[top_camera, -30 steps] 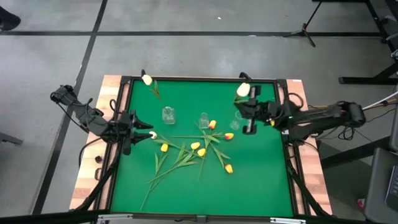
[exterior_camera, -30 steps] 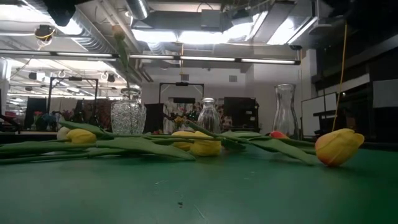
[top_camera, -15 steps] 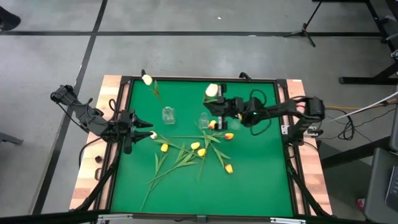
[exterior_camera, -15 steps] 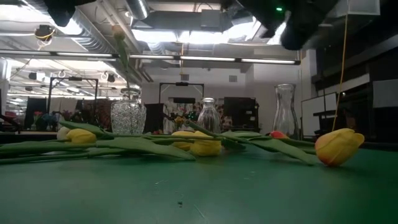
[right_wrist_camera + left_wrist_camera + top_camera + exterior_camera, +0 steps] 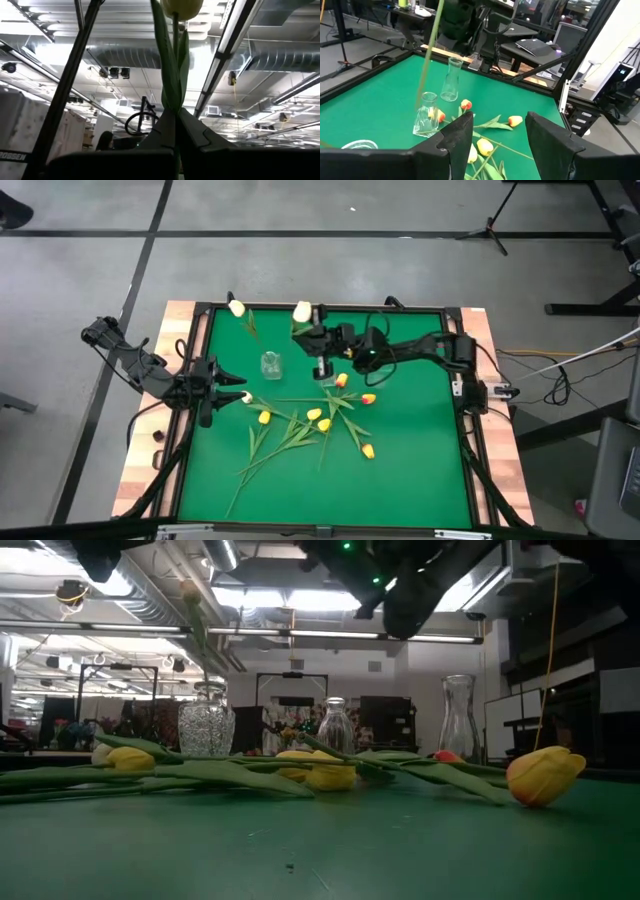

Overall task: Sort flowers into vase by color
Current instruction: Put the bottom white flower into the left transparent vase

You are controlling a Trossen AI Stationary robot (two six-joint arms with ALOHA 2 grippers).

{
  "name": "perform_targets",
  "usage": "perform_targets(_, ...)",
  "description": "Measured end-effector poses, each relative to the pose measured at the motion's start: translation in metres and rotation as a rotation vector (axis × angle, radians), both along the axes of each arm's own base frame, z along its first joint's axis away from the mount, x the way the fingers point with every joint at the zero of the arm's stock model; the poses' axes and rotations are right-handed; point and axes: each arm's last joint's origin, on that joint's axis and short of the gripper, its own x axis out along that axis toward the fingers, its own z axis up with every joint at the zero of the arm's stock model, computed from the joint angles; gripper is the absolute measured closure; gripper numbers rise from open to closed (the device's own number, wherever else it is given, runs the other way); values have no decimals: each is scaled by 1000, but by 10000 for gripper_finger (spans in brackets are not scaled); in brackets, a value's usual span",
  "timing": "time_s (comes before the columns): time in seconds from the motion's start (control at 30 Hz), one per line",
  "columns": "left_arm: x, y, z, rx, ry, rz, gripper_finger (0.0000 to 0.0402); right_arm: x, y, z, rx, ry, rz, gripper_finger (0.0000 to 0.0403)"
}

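My right gripper point(image 5: 318, 352) is stretched over the table's middle, shut on a white tulip point(image 5: 302, 311). The tulip's stem point(image 5: 431, 45) is well above the mouth of the small glass vase point(image 5: 427, 117). A second white tulip point(image 5: 237, 308) stands in the cut-glass vase point(image 5: 270, 364). A tall carafe point(image 5: 458, 718) stands on the right. Several yellow and orange-yellow tulips point(image 5: 320, 418) lie loose on the green mat. My left gripper point(image 5: 497, 125) waits open at the left edge, with a white bud point(image 5: 246, 396) just in front of it. My right gripper pinches the white tulip's stem and leaf point(image 5: 174, 100) between its two fingers, well below the bud point(image 5: 181, 6). The tulip is upright and lifted clear, with the bud above the fingers and the long stem hanging below them.
A raised black frame point(image 5: 320, 308) edges the green mat point(image 5: 420, 470). The mat's near half is bare in front of the loose stems point(image 5: 260, 455). One yellow bud point(image 5: 545, 775) lies nearest the low camera, on the right.
My right gripper has swung from the table's far right toward the left, carrying the white tulip upright, and now stands over the small middle vase. My left arm and the loose flowers have stayed where they were.
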Motion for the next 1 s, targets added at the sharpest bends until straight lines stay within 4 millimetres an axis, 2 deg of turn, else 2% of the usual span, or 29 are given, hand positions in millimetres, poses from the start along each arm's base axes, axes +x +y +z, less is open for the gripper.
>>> perform_targets(0.63, 0, 0, 0, 13, 5, -2, 223, 44, -36, -24, 30, 33, 8, 402)
perform_targets(1.0, 0, 0, -2, 29, 21, -3, 223, 50, -55, -52, 55, 85, -21, 402)
